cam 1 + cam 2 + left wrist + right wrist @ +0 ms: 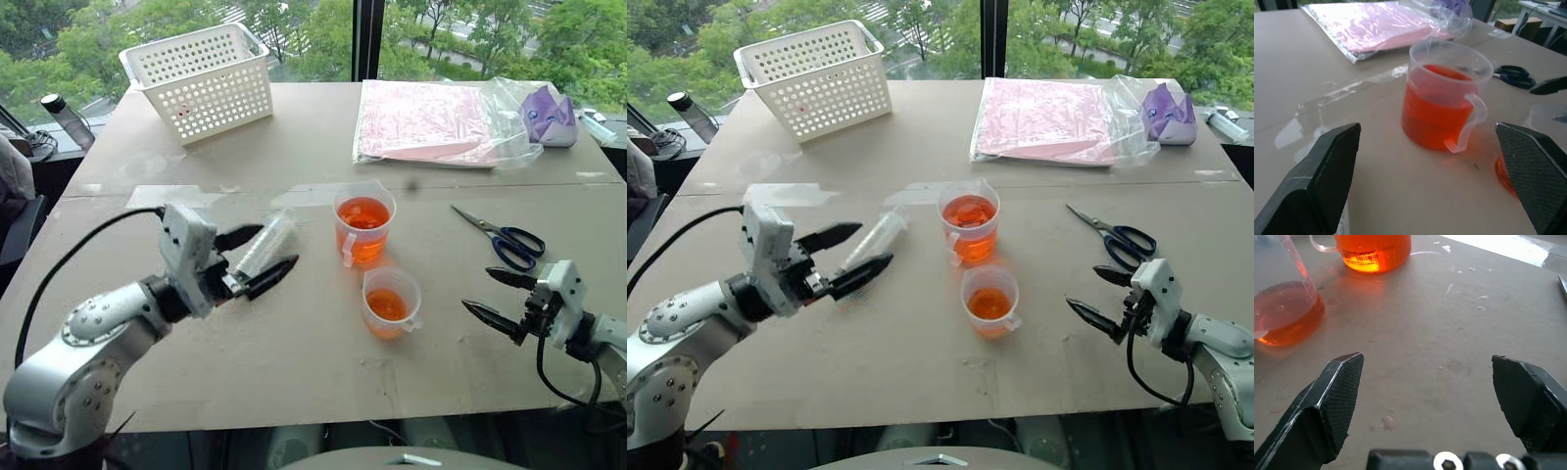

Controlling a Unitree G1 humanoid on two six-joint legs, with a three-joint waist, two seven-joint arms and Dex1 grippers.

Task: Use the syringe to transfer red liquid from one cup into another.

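The syringe [874, 238] lies flat on the desk [921, 333], to the left of the fuller cup [970, 223] of red liquid [970, 213]. The left hand [847, 257] hovers over its near end, fingers spread wide, holding nothing. A smaller cup [990, 300] stands just nearer than the fuller cup. The right hand [1099, 297] gapes empty, right of the fuller cup.

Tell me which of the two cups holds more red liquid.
The farther cup, toward the pink packet, holds more; the nearer cup has only a shallow layer.
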